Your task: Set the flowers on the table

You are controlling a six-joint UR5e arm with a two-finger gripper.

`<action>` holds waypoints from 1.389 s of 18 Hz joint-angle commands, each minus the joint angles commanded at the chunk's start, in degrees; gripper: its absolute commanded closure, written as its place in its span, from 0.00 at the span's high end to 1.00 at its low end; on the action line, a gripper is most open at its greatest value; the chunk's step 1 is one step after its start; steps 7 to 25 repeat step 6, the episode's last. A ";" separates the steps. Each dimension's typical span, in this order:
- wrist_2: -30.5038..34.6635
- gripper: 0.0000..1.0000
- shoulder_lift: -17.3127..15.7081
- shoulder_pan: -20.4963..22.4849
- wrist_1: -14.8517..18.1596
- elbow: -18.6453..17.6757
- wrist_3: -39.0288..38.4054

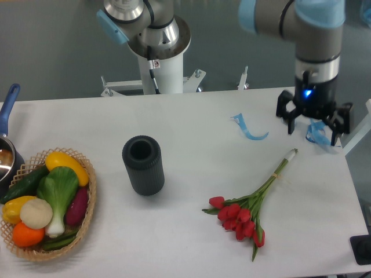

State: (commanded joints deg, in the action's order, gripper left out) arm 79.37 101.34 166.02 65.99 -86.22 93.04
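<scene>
1. One bunch of flowers [240, 217] lies flat on the table [191, 121], towards its front right part, with nothing holding it.
2. The red heads point to the front edge and the green stems run up and to the right, ending in a pale cut tip.
3. The gripper [313, 123] hangs over the far right part of the table, behind the stem ends and to their right, apart from the bunch.
4. Its dark fingers are spread wide and there is nothing between them; a blue light glows on the wrist above.
5. A light blue ribbon scrap [249, 128] lies on the table to the left of the gripper, behind the stem tip.
6. A second blue scrap [318, 134] sits under and behind the spread fingers, by the right edge; whether it touches them I cannot tell.
7. A dark ribbed cylinder [143, 165] stands upright near the table's middle, well left of the flowers.
8. A wicker basket [88, 200] of vegetables rests at the front left corner, and a pan with a blue handle [6, 113] shows at the left edge.
</scene>
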 joint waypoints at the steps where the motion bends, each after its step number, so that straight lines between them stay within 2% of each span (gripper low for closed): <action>1: -0.26 1.00 -0.18 1.23 0.97 -0.09 2.64; 3: -0.97 1.00 -0.79 3.08 3.16 -0.61 7.83; 6: -1.14 1.00 -1.76 4.58 3.44 -2.37 14.44; 25: -1.14 1.00 -1.76 4.58 3.44 -2.37 14.44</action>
